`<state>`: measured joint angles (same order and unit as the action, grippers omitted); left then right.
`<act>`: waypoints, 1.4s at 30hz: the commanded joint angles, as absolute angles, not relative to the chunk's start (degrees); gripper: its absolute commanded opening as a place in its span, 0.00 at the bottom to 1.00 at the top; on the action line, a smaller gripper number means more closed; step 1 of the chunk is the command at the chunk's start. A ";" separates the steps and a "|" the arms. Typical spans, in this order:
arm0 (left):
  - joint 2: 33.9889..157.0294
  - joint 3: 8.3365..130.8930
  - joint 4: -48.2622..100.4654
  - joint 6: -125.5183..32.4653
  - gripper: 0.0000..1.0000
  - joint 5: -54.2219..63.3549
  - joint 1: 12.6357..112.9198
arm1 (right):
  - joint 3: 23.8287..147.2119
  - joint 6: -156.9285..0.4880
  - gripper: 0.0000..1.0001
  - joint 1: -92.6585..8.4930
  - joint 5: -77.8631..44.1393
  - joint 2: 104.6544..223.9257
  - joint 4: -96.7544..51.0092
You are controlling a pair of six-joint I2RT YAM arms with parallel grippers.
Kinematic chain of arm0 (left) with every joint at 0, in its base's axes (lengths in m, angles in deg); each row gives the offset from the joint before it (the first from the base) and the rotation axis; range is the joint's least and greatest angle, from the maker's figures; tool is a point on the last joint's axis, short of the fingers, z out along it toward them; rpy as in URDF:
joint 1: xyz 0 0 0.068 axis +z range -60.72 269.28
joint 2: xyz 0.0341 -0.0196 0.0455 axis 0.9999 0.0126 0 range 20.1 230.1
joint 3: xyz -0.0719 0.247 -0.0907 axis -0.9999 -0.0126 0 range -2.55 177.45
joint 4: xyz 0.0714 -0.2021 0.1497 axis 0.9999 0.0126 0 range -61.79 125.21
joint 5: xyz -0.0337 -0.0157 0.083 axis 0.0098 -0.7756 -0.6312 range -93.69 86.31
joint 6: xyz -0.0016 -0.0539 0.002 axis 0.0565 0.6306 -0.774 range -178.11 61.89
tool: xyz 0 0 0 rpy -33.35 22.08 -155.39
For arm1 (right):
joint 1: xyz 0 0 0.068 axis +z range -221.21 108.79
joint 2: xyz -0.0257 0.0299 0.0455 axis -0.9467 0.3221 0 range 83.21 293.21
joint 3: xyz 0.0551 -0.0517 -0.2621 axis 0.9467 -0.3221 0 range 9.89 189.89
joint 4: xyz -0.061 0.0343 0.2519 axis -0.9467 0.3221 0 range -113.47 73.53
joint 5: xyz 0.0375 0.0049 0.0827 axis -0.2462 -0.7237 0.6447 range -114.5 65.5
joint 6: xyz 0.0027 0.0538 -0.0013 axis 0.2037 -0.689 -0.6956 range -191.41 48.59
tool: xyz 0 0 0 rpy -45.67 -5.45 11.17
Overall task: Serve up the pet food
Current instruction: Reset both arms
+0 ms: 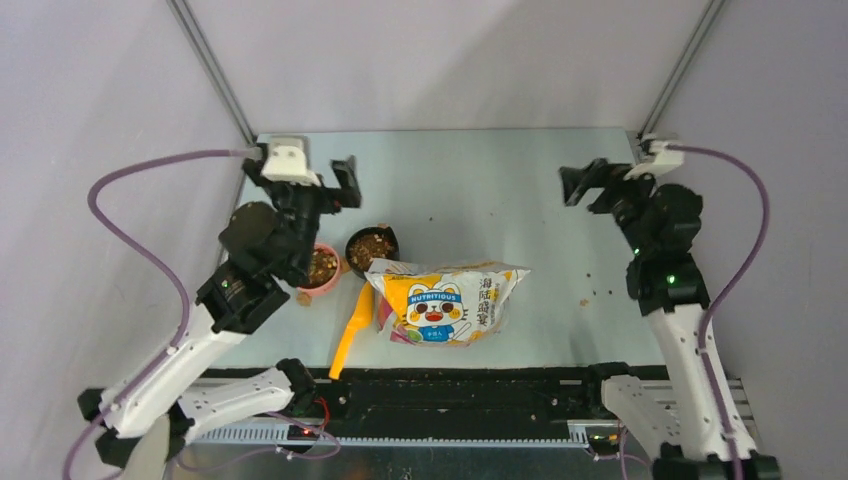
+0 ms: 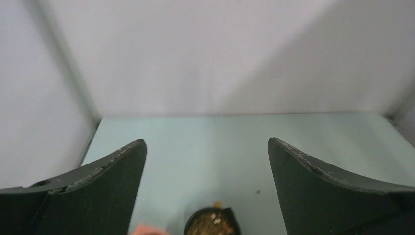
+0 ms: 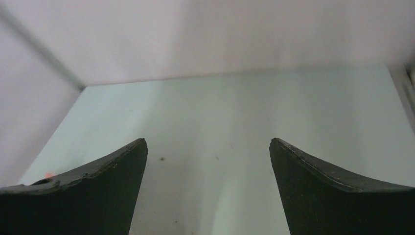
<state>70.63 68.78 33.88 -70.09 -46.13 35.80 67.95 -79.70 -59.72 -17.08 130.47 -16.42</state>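
Note:
Brown pet food (image 1: pixel 371 245) fills a black bowl (image 1: pixel 384 233), and more of it lies in a pink bowl (image 1: pixel 322 266) just to its left. The left wrist view catches the kibble (image 2: pixel 213 225) in the black bowl at its bottom edge, with the pink rim (image 2: pixel 147 230) beside it. My left gripper (image 1: pixel 305 175) hangs open above and behind the two bowls, nothing between its fingers (image 2: pixel 112 176). My right gripper (image 1: pixel 600 180) is open too, raised over the far right of the table and holding nothing. Its wrist view shows only table between the fingers (image 3: pixel 107 176).
A white-yellow cat-printed bag (image 1: pixel 445 300) lies on its side in front of the black bowl. A yellow scoop (image 1: pixel 352 335) rests left of it near the front rail. Loose kibble bits (image 1: pixel 598 295) are scattered right of the bag. Grey walls enclose the table (image 1: pixel 480 190).

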 commanded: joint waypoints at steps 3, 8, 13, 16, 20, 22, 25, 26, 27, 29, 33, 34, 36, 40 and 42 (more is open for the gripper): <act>69.01 64.06 58.90 -27.99 0.99 -47.43 63.02 | 65.84 -100.31 0.99 -79.95 -12.26 136.64 -3.64; 67.25 55.17 66.03 -17.76 0.99 -46.51 71.58 | 60.43 -99.00 0.99 -83.06 -17.69 136.09 -1.44; 60.76 46.60 68.95 -12.84 1.00 -50.88 72.53 | 59.20 -96.51 0.99 -83.16 -22.08 133.96 -1.27; 57.90 44.82 70.47 -10.51 0.99 -52.92 72.53 | 58.67 -94.31 0.99 -83.16 -23.69 131.15 -1.49; 55.01 43.67 67.95 -12.19 0.99 -50.23 72.58 | 56.44 -93.50 0.99 -83.16 -26.16 127.43 -3.21; 54.54 43.61 68.79 -12.07 0.99 -49.95 72.57 | 55.82 -93.52 0.99 -83.16 -27.10 126.13 -3.56; 53.89 42.97 69.47 -11.14 0.99 -50.24 72.54 | 55.69 -93.38 0.99 -83.16 -27.70 124.89 -3.32; 53.25 42.75 69.57 -11.02 0.99 -50.26 72.56 | 55.57 -93.20 0.99 -83.16 -27.69 124.71 -3.29; 52.85 42.30 69.59 -10.94 0.99 -50.21 72.53 | 55.54 -92.83 0.99 -83.16 -27.67 124.41 -3.33; 51.55 41.61 69.03 -10.91 1.00 -49.89 72.57 | 55.44 -92.82 0.99 -83.16 -27.68 124.02 -3.05; 49.48 41.09 67.61 -11.58 0.99 -48.37 72.56 | 55.41 -92.81 0.99 -83.16 -27.84 123.46 -2.61; 49.29 41.03 67.59 -11.60 0.99 -48.22 72.57 | 55.33 -92.78 0.99 -83.16 -28.15 123.29 -2.58; 48.68 40.73 67.58 -11.45 0.99 -48.05 72.56 | 55.06 -92.72 0.99 -83.16 -28.38 123.09 -2.66; 47.89 40.29 67.59 -11.52 1.00 -47.40 72.56 | 54.72 -92.62 0.99 -83.16 -26.66 122.94 -3.26; 47.82 40.44 67.74 -11.57 0.99 -47.46 72.58 | 54.71 -92.93 0.99 -83.16 -26.45 123.01 -3.61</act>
<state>48.24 40.80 69.37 -13.05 -47.20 72.11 54.94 -93.51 -82.96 -26.85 123.57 -1.43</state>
